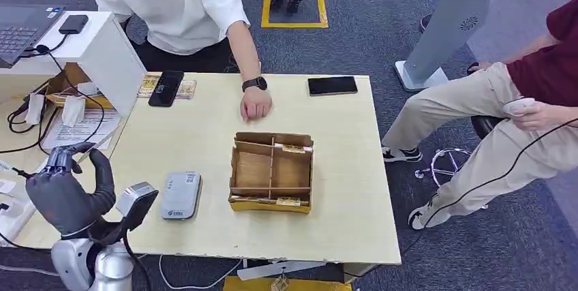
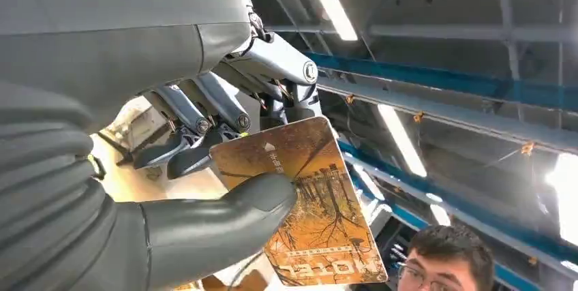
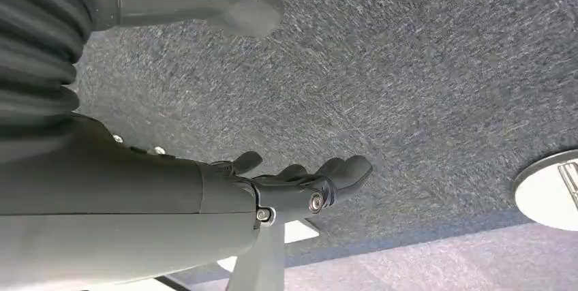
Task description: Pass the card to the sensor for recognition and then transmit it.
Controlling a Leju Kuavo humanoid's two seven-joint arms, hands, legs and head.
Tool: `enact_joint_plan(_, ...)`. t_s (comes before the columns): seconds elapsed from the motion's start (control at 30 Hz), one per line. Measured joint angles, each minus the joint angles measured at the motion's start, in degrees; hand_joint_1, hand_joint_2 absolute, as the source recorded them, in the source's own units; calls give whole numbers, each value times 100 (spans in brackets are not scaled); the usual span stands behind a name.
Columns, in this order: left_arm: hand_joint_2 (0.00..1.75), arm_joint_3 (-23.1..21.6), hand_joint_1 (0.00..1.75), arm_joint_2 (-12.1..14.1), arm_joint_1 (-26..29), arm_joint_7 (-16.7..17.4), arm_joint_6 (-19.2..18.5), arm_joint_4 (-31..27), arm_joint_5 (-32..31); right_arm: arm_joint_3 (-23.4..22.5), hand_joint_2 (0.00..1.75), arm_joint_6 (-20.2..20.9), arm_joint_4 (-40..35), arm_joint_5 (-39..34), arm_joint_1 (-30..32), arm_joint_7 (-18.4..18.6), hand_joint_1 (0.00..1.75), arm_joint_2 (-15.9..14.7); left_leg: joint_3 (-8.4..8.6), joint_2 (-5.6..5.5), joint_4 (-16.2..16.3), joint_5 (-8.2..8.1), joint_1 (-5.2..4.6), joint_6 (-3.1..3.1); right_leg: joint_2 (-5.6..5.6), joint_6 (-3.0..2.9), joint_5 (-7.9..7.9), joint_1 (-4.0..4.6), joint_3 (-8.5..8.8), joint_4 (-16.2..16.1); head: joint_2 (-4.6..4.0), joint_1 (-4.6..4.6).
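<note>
I see the left hand (image 1: 65,192) raised at the near left corner of the table (image 1: 204,134), with its palm turned away from the head camera. In the left wrist view, this hand (image 2: 170,168) holds the card (image 2: 307,209): the thick thumb presses on one face and the darker fingers (image 2: 198,124) are behind the other face. The card is orange-brown with a picture of trees and the word "HOTEL" printed near one end. It points up toward the ceiling lights, and a person's head is visible near its far end.

The grey sensor (image 1: 180,195) lies flat on the table, just beside the left hand and left of the cardboard box (image 1: 272,172). The box has dividers inside, and small cards rest on its far and near edges. The card in the hand is above the table corner, apart from the sensor.

The right hand (image 3: 300,185) hangs over grey carpet. Its fingers are loosely curved and apart, and I see nothing in them.

A person in a white shirt sits at the far side and rests one hand (image 1: 255,105) on the table, with a dark watch on the wrist. A black phone (image 1: 332,86) lies near the far right corner, and another dark phone (image 1: 165,88) near the far left. A second person sits to the right, holding a small white device (image 1: 519,105).
</note>
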Motion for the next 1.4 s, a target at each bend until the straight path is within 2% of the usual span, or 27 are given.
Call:
enact_joint_plan(0.07,175,102,175,13,8,11,-48,85,-94,0,175,0,7,-22,-1,-7,0,0,2,2,0,0,0,0,5,0,0,0,0,0,2,0)
enact_joint_plan(0.17,175,133,175,2,35,380,-20,118,-522,0,175,0,11,-9,1,-7,0,0,1,2,0,0,1,0,2,0,0,0,0,0,2,0)
enact_joint_plan(0.3,175,133,175,-2,48,669,-13,208,-988,0,175,0,31,2,-5,-9,0,0,2,2,0,0,1,0,2,-1,0,0,0,0,2,0)
enact_joint_plan(0.4,175,100,175,0,49,1233,-13,354,-1405,2,175,0,39,0,-4,-7,0,0,2,3,0,0,1,0,3,-1,0,0,0,0,2,2)
enact_joint_plan(0.43,175,77,175,0,49,1298,-13,374,-1443,0,175,0,39,0,-5,-7,0,0,1,3,0,0,0,0,3,0,0,0,0,0,2,2)
enact_joint_plan(0.67,175,59,175,0,86,1010,-13,614,-1536,0,175,0,68,-15,-4,-9,0,0,1,3,0,0,1,0,3,-1,0,0,0,0,2,0)
enact_joint_plan(0.97,175,59,175,-2,112,1012,-11,831,-1606,0,175,0,87,-15,-4,-13,0,0,1,3,0,0,0,0,3,0,0,0,0,0,2,2)
enact_joint_plan(1.27,175,46,175,2,169,1364,-11,1231,-1963,0,175,0,116,-44,-3,-61,0,0,1,3,0,0,0,0,3,-1,0,0,0,0,2,2)
enact_joint_plan(1.4,175,-131,175,44,215,1779,-9,1430,-2118,0,175,0,133,-57,-2,-94,0,0,2,3,0,0,0,0,3,-1,0,0,0,0,2,0)
